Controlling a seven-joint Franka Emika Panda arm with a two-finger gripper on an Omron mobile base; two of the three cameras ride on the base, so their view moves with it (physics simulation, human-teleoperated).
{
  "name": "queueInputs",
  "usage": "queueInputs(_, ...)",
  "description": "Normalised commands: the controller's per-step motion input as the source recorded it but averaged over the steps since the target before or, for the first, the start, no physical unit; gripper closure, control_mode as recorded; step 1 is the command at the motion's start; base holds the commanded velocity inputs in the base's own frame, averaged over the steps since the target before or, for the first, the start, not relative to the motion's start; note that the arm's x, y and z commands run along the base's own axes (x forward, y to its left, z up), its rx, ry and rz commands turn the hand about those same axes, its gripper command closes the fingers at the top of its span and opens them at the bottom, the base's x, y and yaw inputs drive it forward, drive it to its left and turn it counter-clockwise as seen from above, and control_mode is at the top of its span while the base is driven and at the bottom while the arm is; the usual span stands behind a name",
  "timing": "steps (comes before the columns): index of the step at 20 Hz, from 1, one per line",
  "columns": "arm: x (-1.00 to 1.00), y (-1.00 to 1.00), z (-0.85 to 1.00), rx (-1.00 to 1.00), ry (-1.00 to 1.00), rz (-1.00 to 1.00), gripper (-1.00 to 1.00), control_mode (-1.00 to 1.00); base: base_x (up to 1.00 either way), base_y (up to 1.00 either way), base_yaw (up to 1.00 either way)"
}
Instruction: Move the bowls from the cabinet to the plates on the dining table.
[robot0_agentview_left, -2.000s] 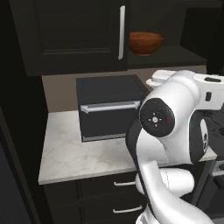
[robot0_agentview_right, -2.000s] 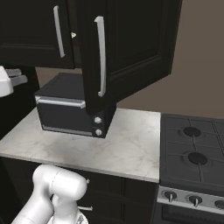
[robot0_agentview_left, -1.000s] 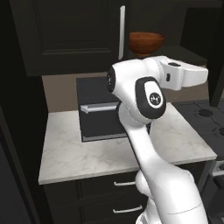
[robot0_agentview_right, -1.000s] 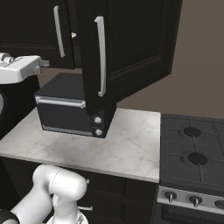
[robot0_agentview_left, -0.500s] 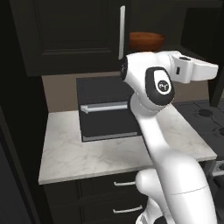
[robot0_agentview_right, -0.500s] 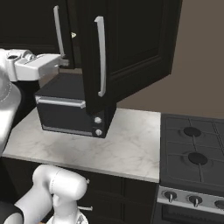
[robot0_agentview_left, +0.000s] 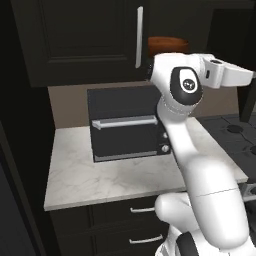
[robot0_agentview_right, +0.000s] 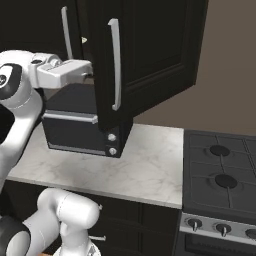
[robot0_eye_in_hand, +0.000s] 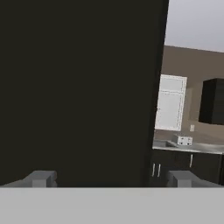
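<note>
One reddish-brown bowl (robot0_agentview_left: 167, 44) sits on a shelf in the cabinet (robot0_agentview_left: 85, 40), seen from the left base view above the toaster oven (robot0_agentview_left: 129, 130), its lower part hidden behind the raised arm; the hand reaches right, probably to come round the open door. From the right base view that door (robot0_agentview_right: 145, 55) covers the shelf. In the hand view the gripper (robot0_eye_in_hand: 111, 178) is spread and empty, facing the door's dark panel.

Brown wall (robot0_agentview_right: 225, 65), marble counter (robot0_agentview_left: 100, 175) w/ black toaster oven (robot0_agentview_left: 125, 125), stove (robot0_agentview_right: 220, 175) at right.
</note>
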Motion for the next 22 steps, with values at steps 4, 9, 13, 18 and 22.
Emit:
queueInputs(4, 0.18, -0.23, 0.00, 0.01, 0.00, -0.15, -1.00, -1.00, 0.00, 0.00, 0.00)
queueInputs(9, 0.16, -0.23, 0.00, 0.02, 0.00, -0.15, -1.00, -1.00, 0.00, 0.00, 0.00)
queueInputs(13, 0.01, -0.31, 0.00, 0.02, 0.00, -0.15, -1.00, -1.00, 0.00, 0.00, 0.00)
queueInputs(18, -0.08, -0.41, 0.00, 0.03, 0.00, -0.12, -1.00, -1.00, 0.00, 0.00, 0.00)
queueInputs(22, -0.12, -0.50, 0.00, 0.04, 0.00, -0.11, -1.00, -1.00, 0.00, 0.00, 0.00)
